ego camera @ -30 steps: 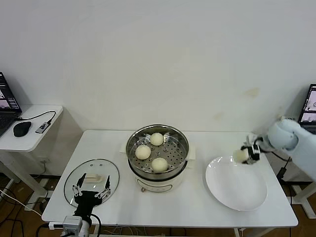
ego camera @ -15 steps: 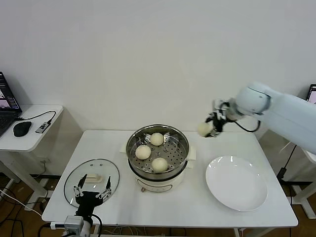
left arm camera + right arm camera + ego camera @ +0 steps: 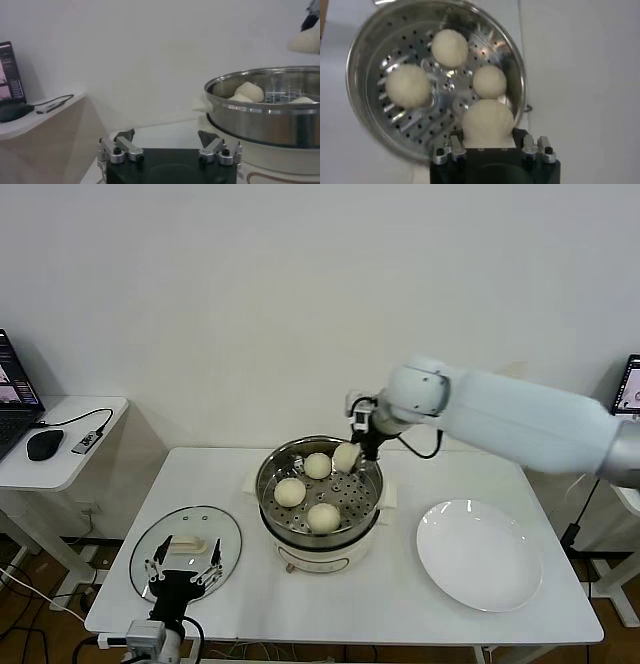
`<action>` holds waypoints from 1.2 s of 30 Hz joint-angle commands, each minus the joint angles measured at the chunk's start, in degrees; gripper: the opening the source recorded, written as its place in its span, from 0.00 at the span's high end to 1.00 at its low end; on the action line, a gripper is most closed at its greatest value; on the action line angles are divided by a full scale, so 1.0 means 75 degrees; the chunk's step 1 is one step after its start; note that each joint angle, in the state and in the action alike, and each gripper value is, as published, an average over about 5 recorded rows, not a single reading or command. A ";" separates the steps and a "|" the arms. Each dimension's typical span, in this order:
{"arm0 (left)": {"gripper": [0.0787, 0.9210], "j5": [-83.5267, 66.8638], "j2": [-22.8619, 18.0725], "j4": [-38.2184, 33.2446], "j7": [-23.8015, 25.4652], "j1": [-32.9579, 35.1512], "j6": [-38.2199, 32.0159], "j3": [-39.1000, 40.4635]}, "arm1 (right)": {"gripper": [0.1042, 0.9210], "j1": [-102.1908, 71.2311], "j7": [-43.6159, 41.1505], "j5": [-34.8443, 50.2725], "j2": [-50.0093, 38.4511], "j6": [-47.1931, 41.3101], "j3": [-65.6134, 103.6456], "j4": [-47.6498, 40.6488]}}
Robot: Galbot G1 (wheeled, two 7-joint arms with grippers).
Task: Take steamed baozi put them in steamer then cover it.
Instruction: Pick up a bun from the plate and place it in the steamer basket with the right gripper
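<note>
Nearest to me, my left gripper (image 3: 186, 576) hovers well above the front edge of the table (image 3: 400, 604), its fingers spread wide and holding nothing; in the left wrist view the same open claw (image 3: 169, 150) points toward the room's back wall, left of the steamer. Just past it the cover (image 3: 186, 550) lies flat on the table, well apart from the pot, its cream handle facing up. On the right side of the table I see the white plate (image 3: 479, 556), bare. Farther back, in the middle, stands the steamer (image 3: 318, 490) on its cream base, with three baozi resting on the perforated floor: one nearest me (image 3: 322, 517), one to the left (image 3: 290, 492), and one at the back (image 3: 318, 466). Over the steamer's far right rim, my right gripper (image 3: 352, 452) hangs above the basket, clamped on the fourth bun (image 3: 346, 457). From the right wrist view that bun (image 3: 488, 122) sits between the fingers, above the rim, with the other three below.
</note>
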 commanded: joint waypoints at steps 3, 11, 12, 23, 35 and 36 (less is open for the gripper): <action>0.12 -0.0032 0.0012 -0.0030 0.0004 0.0021 0.0000 -0.0048 | 0.38 -0.0730 0.0257 -0.0220 0.0762 -0.0327 -0.0257 -0.0414; 0.12 -0.0027 -0.0014 0.0002 0.0004 -0.0024 0.0002 -0.0014 | 0.38 -0.0949 0.0219 -0.0587 0.0595 -0.0319 -0.0155 -0.0550; 0.12 -0.0026 -0.0016 0.0006 0.0004 -0.0029 0.0003 -0.0009 | 0.38 -0.0992 0.0220 -0.0628 0.0581 -0.0318 -0.0117 -0.0569; 0.12 -0.0007 -0.0048 0.0027 -0.0001 -0.0053 0.0008 0.0018 | 0.37 -0.1165 0.0206 -0.0757 0.0313 -0.0313 0.0179 -0.0436; 0.12 -0.0022 -0.0010 0.0087 0.0001 -0.0083 0.0004 -0.0033 | 0.12 -0.1003 0.0501 -0.0539 -0.0975 -0.0213 0.1273 0.0811; 0.12 -0.0023 -0.0007 0.0087 0.0001 -0.0080 0.0002 -0.0040 | 0.12 -0.1072 0.0580 -0.0512 -0.1131 -0.0152 0.1432 0.0977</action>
